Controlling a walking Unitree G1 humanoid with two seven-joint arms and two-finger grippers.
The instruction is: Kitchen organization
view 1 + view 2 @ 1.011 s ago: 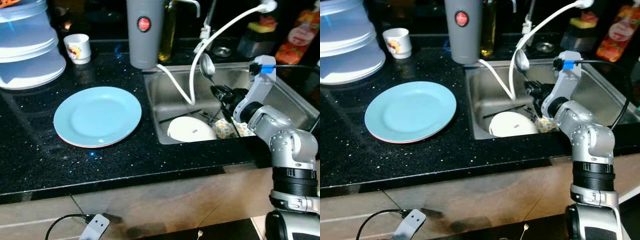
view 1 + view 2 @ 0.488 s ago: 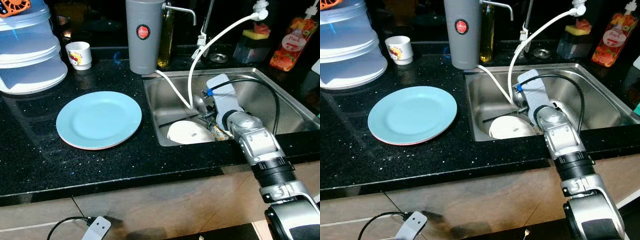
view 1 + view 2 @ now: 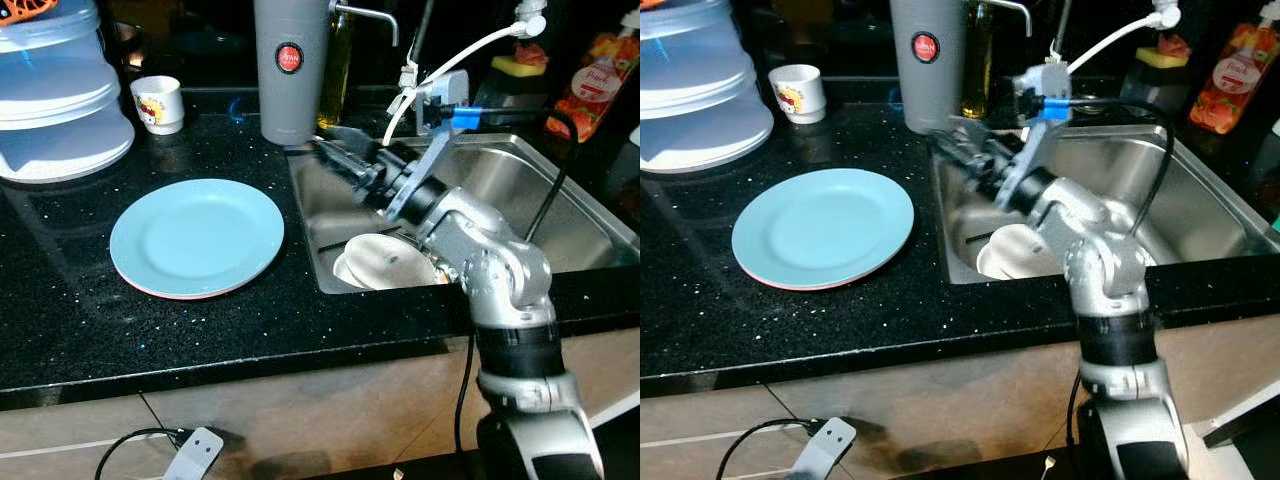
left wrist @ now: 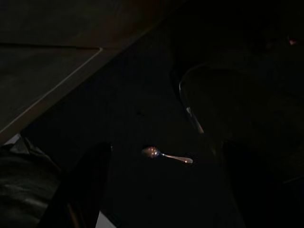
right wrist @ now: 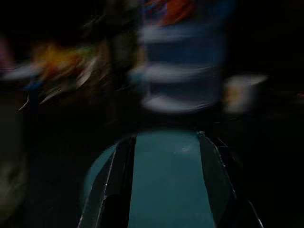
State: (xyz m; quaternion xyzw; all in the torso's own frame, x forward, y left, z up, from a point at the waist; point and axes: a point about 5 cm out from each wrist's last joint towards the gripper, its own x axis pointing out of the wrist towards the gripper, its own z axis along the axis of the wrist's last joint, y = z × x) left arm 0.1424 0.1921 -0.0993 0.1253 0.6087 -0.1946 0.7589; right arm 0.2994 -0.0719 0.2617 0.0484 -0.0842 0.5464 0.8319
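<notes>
A: Black stone countertop, polished, speckled with tiny glints. On it, a pale blue round plate, smooth and glossy.

B: Brushed stainless-steel sink beside it, dull sheen. Inside, a white glazed dish, shiny.

A: Grey matt cylinder with a red badge behind, and translucent stacked plastic containers, slightly frosted.

B: Silver right arm, satin metal; white rubbery hose above.

Small spoon — dark floor
</notes>
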